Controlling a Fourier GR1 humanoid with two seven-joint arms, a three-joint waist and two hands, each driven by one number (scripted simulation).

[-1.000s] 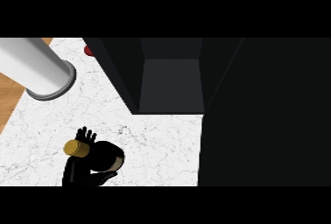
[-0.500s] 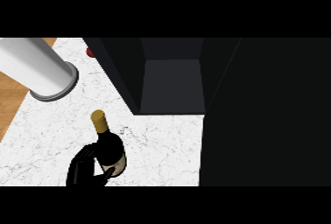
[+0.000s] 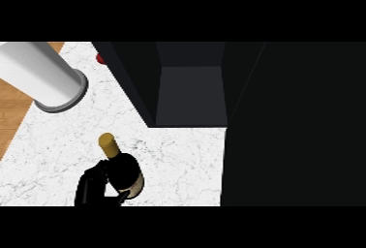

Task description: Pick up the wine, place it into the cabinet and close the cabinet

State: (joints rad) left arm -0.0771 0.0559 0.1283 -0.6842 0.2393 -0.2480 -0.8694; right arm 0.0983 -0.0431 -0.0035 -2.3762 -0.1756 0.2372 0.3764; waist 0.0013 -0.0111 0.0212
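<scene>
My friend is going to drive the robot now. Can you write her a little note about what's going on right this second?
Left hand: curled round the wine bottle at the lower left of the counter; gold cap points up toward the cabinet.
Right hand: not in view.
Cabinet: open, dark inside, nothing seen in it.
Done: bottle is grasped.
Left: carry it into the cabinet, let go, close the door.
Also there: a white cylinder at the upper left.
</scene>
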